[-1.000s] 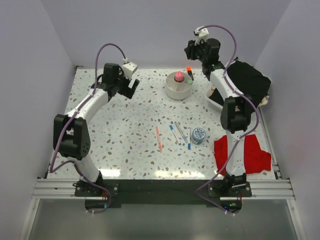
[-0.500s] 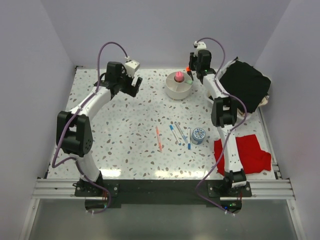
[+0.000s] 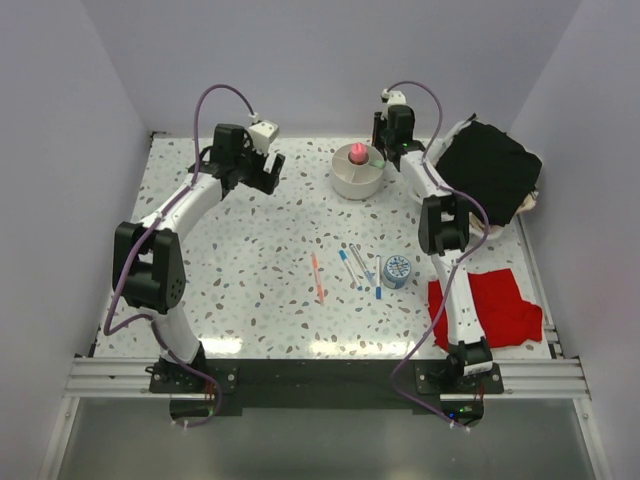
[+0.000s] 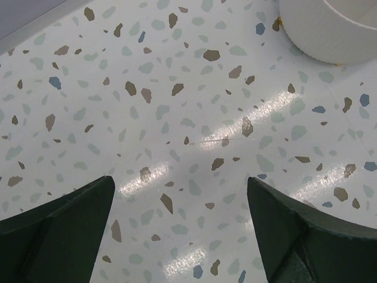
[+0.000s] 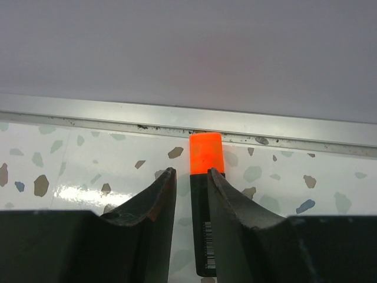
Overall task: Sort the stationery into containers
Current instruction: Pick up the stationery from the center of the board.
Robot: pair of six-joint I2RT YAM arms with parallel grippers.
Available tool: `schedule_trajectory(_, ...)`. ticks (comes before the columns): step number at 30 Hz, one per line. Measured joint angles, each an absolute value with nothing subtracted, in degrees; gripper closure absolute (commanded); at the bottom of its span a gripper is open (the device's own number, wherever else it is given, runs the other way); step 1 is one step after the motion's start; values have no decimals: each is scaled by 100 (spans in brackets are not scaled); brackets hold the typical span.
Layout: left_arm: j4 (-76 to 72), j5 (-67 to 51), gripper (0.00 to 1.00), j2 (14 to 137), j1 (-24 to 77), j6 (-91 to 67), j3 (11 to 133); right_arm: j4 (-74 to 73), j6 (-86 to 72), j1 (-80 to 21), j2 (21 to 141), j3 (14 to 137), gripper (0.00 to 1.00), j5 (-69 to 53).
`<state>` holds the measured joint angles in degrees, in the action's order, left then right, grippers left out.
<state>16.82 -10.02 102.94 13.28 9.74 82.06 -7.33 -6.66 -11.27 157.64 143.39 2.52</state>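
The orange-and-black highlighter (image 5: 205, 154) lies on the table by the back wall, orange cap pointing away. My right gripper (image 5: 189, 172) is low over it and narrowly open. Its right finger overlaps the black body, and a thin gap shows beside the left finger. In the top view the right gripper (image 3: 385, 140) is just right of the round white bowl (image 3: 345, 186), which holds the pink-capped stick (image 3: 357, 153). A thin pink pen (image 3: 317, 277) and slim blue-and-white pens (image 3: 361, 266) lie mid-table. My left gripper (image 4: 181, 180) hangs wide open over bare table, left of the bowl (image 4: 330, 32).
A small round blue-and-white item (image 3: 397, 270) sits beside the pens. The red cloth (image 3: 495, 305) lies at the front right. The basket with black cloth (image 3: 488, 165) stands at the back right, close to the right arm. The back wall's edge strip (image 5: 188, 115) runs just beyond the highlighter.
The right arm has come down from a raised pose, bringing its gripper onto the highlighter behind the bowl. The left gripper shifted slightly right, then held still.
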Motion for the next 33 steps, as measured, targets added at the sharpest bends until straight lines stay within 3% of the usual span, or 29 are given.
schedule_trajectory(5,1682,-1028,0,10294,1328,899,8206,-875,-690,-1135,15893,14346,59,357)
schedule_trajectory(13,1680,-1052,0,10296,1328,805,8206,-1050,-687,-1135,15930,14346,60,405)
schedule_trajectory(19,1678,-1055,0,10300,1328,746,8206,-1135,-642,-1168,15981,14405,73,515)
schedule_trajectory(20,1675,-1059,0,10307,1328,720,8208,-1140,-631,-1177,15983,14411,83,543)
schedule_trajectory(23,1662,-1090,0,10355,1328,655,8221,-1168,-604,-1201,15983,14422,100,613)
schedule_trajectory(33,1588,-1186,0,10499,1328,552,8331,-1149,-600,-1210,15981,14424,100,711)
